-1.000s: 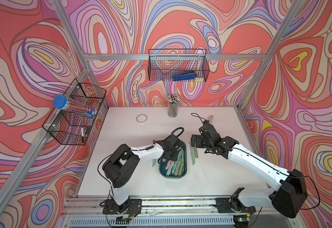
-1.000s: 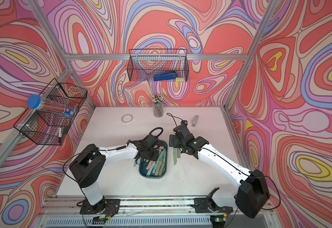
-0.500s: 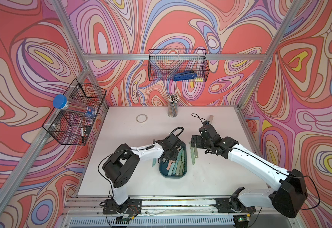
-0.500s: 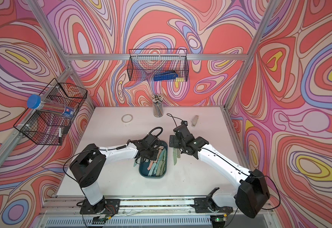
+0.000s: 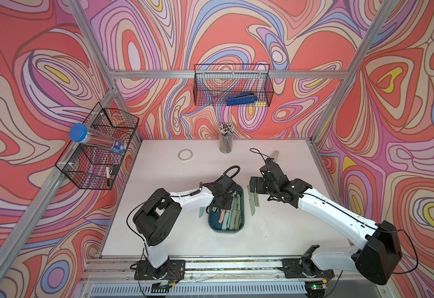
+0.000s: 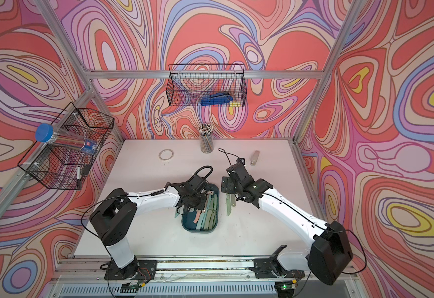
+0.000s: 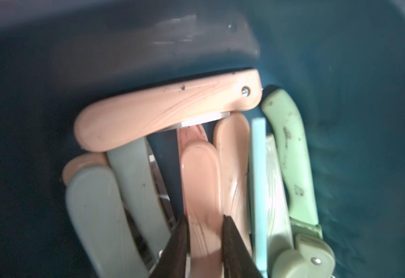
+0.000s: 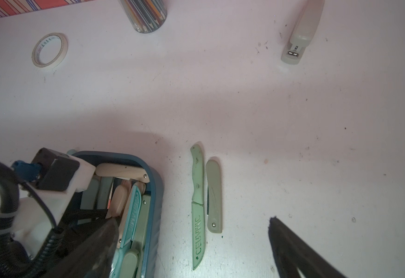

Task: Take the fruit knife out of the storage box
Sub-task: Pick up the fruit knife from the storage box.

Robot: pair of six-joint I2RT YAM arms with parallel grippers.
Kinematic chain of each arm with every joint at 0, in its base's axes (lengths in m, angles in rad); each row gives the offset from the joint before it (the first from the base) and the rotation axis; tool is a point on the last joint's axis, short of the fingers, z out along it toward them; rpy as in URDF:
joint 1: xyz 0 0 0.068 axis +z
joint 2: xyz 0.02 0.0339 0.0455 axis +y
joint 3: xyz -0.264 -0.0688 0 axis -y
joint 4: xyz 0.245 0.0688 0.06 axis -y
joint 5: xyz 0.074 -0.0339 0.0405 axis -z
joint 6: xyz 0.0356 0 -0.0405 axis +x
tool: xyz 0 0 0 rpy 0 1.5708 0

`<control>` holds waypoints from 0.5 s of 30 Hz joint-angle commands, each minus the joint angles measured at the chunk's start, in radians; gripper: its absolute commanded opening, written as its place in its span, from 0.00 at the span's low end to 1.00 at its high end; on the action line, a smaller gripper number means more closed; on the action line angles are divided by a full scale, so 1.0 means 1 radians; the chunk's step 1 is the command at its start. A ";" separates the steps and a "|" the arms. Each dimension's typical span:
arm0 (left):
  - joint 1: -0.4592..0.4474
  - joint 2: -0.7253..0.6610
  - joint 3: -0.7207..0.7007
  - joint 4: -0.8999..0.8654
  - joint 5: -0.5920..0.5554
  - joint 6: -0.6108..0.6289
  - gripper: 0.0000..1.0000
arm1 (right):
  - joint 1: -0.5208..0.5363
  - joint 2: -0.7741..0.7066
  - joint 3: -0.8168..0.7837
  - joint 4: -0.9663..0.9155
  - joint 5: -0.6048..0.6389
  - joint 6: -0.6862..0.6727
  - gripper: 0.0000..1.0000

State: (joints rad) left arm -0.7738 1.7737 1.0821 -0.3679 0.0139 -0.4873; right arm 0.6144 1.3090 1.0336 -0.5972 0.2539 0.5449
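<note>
One pink knife (image 7: 200,173) is being clamped by L pincer (image 7: 204,217) inside the box (image 5: 226,228), mid tabletop (image 5: 275,232); R pincer (image 5: 255,184) is hanging wide open over 2 green knives (image 8: 198,216) lying just beside the box.

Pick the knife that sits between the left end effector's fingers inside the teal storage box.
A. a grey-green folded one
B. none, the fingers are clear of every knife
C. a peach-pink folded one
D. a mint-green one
C: in the left wrist view the left end effector has a dark finger against each side of a peach-pink folded knife lying in the storage box.
</note>
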 commanded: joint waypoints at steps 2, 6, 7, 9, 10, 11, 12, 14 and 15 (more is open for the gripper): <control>0.011 -0.066 0.036 -0.052 -0.032 0.019 0.19 | -0.005 -0.013 -0.016 0.004 0.004 0.010 0.98; 0.021 -0.105 0.040 -0.074 -0.037 0.029 0.19 | -0.005 -0.011 -0.016 0.007 0.003 0.010 0.98; 0.027 -0.121 0.038 -0.079 -0.035 0.030 0.19 | -0.005 -0.010 -0.015 0.009 0.002 0.010 0.98; 0.043 -0.151 0.036 -0.091 -0.027 0.035 0.19 | -0.005 -0.008 -0.014 0.010 0.002 0.008 0.98; 0.052 -0.168 0.035 -0.099 -0.019 0.042 0.19 | -0.006 -0.007 -0.014 0.013 0.000 0.008 0.98; 0.064 -0.189 0.031 -0.106 -0.016 0.051 0.19 | -0.006 -0.005 -0.013 0.014 -0.002 0.007 0.98; 0.073 -0.208 0.027 -0.112 -0.018 0.060 0.19 | -0.007 -0.003 -0.012 0.016 -0.005 0.007 0.98; 0.106 -0.251 0.007 -0.116 -0.019 0.077 0.19 | -0.007 0.001 -0.012 0.018 -0.009 0.004 0.98; 0.124 -0.271 -0.005 -0.118 -0.017 0.081 0.19 | -0.006 0.001 -0.011 0.020 -0.012 0.004 0.98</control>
State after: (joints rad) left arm -0.6884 1.5639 1.0969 -0.4389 0.0002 -0.4400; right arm 0.6125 1.3090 1.0317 -0.5907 0.2485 0.5446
